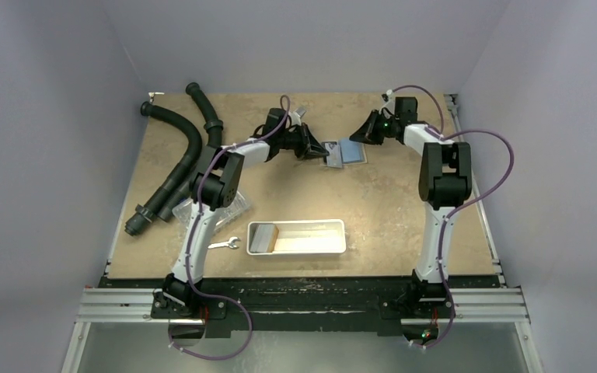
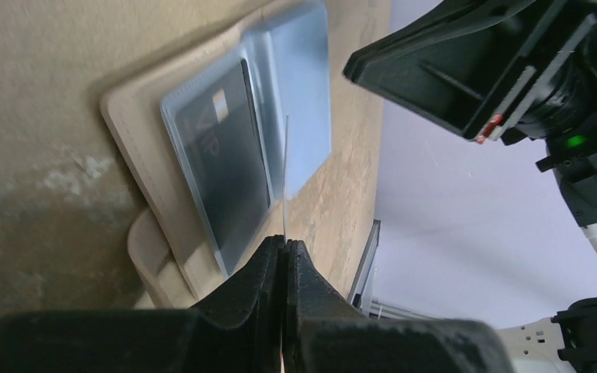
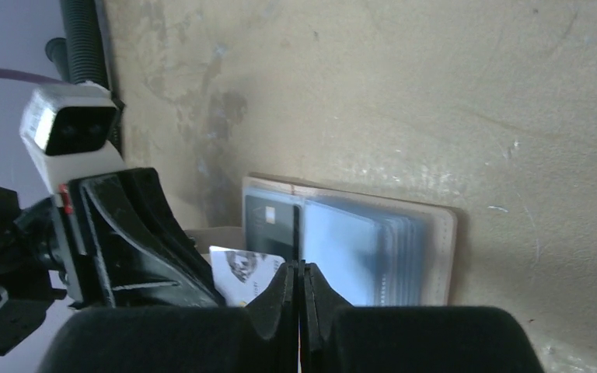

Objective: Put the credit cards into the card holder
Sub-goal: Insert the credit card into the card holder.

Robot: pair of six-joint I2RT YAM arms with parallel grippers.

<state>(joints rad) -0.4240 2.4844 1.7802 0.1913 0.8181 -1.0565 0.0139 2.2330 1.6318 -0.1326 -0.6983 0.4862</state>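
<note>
Credit card (image 2: 286,167), edge-on, is clamped in the left end effector (image 2: 284,247) over the open card holder (image 2: 307,85), far-centre on the tabletop (image 1: 404,210); one dark card (image 2: 225,175) is already sleeved. Right end effector (image 3: 301,273) is pressed together at the fold. Its wrist view shows the held card's pale printed face.

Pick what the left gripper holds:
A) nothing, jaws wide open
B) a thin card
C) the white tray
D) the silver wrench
B: the left gripper is shut on a credit card, which is edge-on in its own wrist view and shows its pale face in the right wrist view, next to the open card holder.
</note>
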